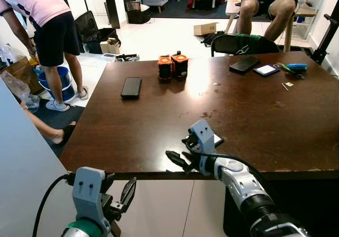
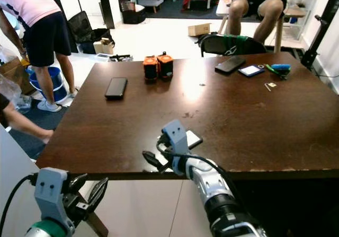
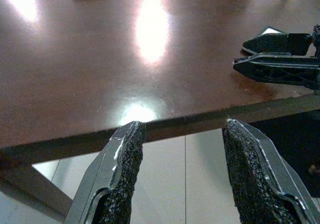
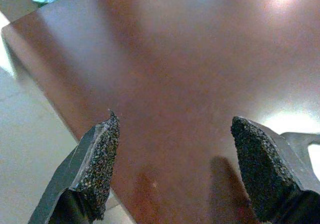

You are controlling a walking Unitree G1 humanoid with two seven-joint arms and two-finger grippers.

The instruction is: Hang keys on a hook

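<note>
A small blue and green bundle [image 1: 292,67] that may be the keys lies at the far right of the dark wooden table [image 1: 159,125], with tiny metal bits [image 1: 286,85] beside it. My right gripper [image 1: 176,148] hovers open over the table's near edge, nothing between its fingers [image 4: 102,159]. A small flat white-edged item [image 1: 217,139] lies just behind it. My left gripper [image 1: 123,202] is open above and in front of that table edge [image 3: 165,124]. The left wrist view looks across the edge at the right gripper's fingers [image 3: 280,58].
On the table lie a black phone [image 1: 131,87], two orange-black blocks [image 1: 172,66], another dark phone [image 1: 244,63] and a blue-rimmed card [image 1: 266,70]. A chair [image 1: 243,43] stands at the far side. One person stands at left [image 1: 47,25]; another sits behind [image 1: 265,3].
</note>
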